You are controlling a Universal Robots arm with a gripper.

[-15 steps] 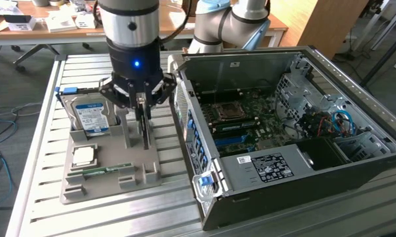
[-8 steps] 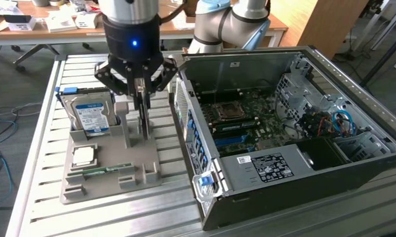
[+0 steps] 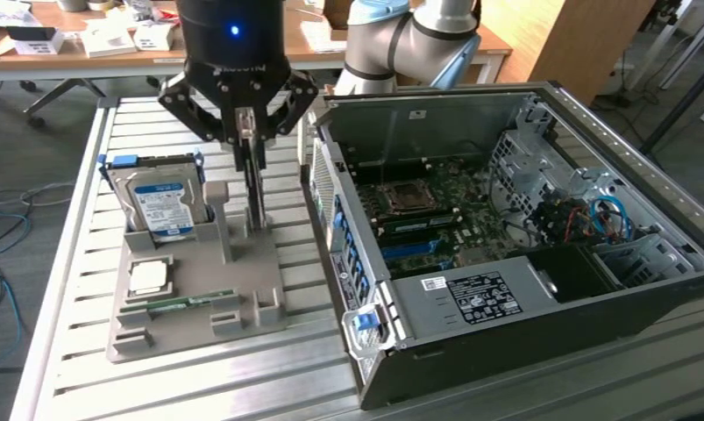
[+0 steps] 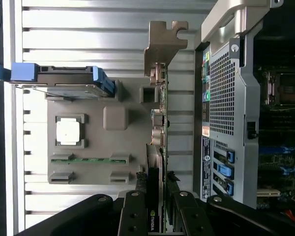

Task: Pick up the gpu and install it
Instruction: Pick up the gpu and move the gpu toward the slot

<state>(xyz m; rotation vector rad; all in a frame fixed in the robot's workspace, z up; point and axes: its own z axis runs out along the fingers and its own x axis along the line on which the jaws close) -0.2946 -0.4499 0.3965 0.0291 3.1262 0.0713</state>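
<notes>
The gpu [image 3: 256,189] stands on edge, seen as a thin dark card over the grey parts holder [image 3: 249,274]. Its lower edge is down at the holder's right side, beside the computer case. My gripper [image 3: 249,139] comes down from above, shut on the card's upper edge. In the wrist view the gpu [image 4: 158,147] runs edge-on away from the camera, and its silver bracket [image 4: 164,45] juts past the holder's far end. A black finger [image 4: 135,209] presses on each side of the card at my gripper [image 4: 157,199].
The holder [image 4: 115,147] also carries a hard drive [image 3: 162,206] with a blue label, a square silver chip [image 3: 149,278] and a narrow green RAM stick [image 3: 190,304]. The open computer case [image 3: 364,289] lies at the exterior view's right, motherboard [image 3: 439,215] exposed. The slatted metal table [image 3: 188,386] bears everything.
</notes>
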